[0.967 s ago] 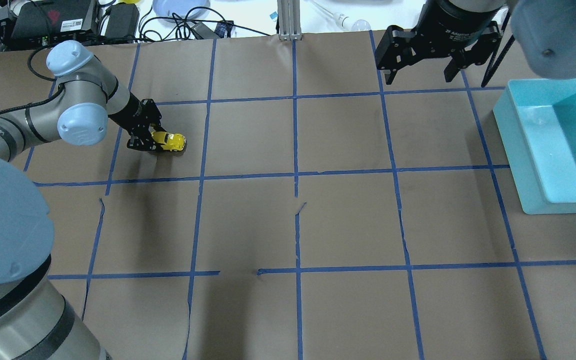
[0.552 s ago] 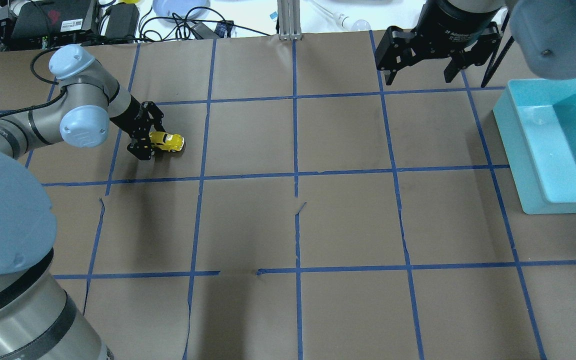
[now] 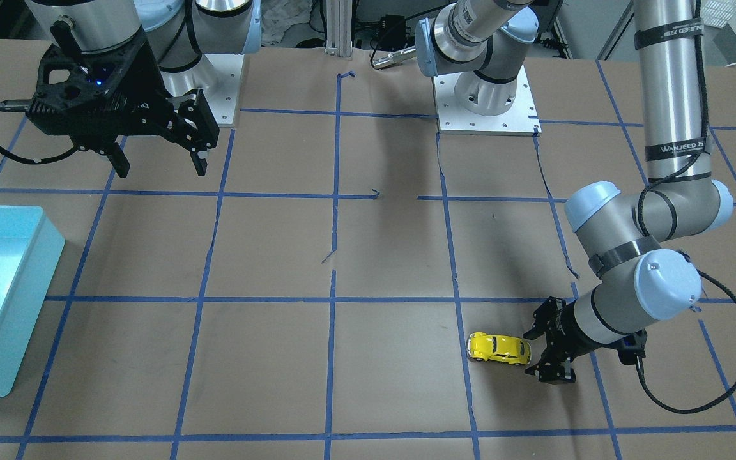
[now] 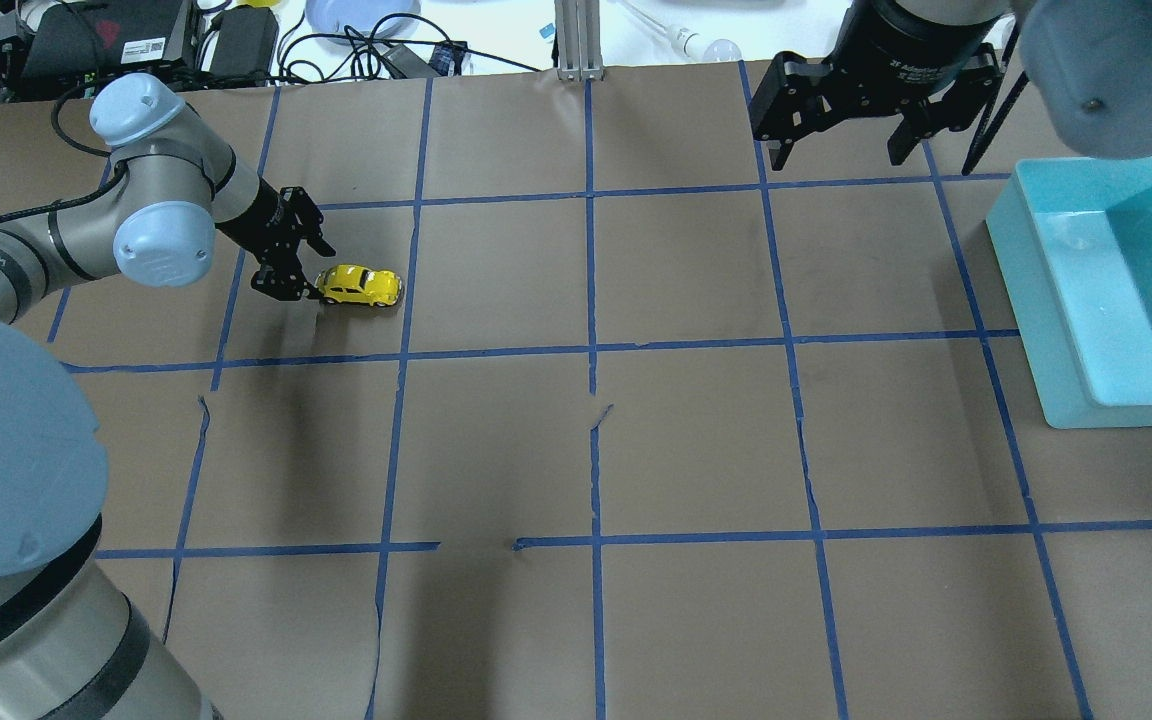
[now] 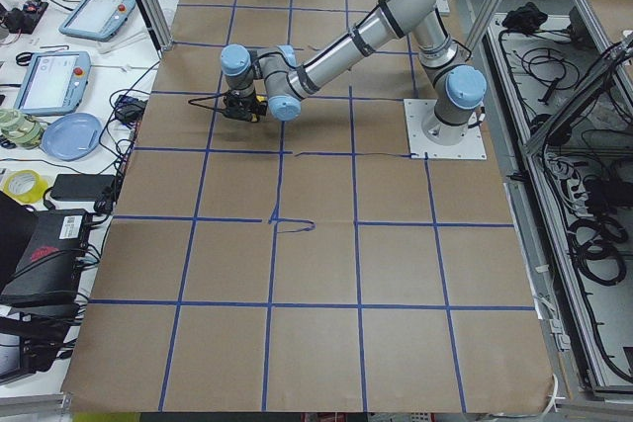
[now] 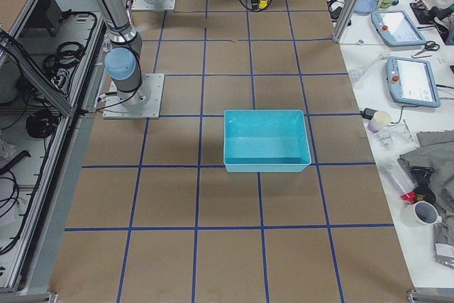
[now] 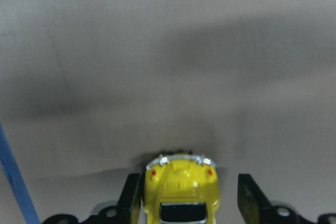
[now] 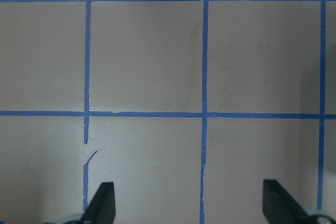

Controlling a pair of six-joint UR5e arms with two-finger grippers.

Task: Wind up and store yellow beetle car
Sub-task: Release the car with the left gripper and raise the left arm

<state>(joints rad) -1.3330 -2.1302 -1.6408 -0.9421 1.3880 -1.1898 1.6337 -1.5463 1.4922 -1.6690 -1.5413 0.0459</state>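
Observation:
The yellow beetle car (image 4: 362,285) stands on its wheels on the brown paper at the left of the table. It also shows in the front view (image 3: 499,348) and in the left wrist view (image 7: 181,190). My left gripper (image 4: 312,272) is low at the car's rear, open, with its fingertips (image 7: 132,200) on either side of the tail. There is a gap between the car and the finger on the view's right. My right gripper (image 4: 838,155) hangs open and empty high over the far right of the table, its fingers (image 8: 102,203) spread wide.
A light blue open bin (image 4: 1036,300) stands at the right edge of the table, also in the front view (image 3: 20,300) and the right side view (image 6: 266,164). Blue tape lines (image 4: 591,350) grid the paper. Cables and devices (image 4: 136,45) lie beyond the far edge.
The left gripper's fingers have opened off the car. The car has moved to the right, mostly out from between them. The right arm has not moved.

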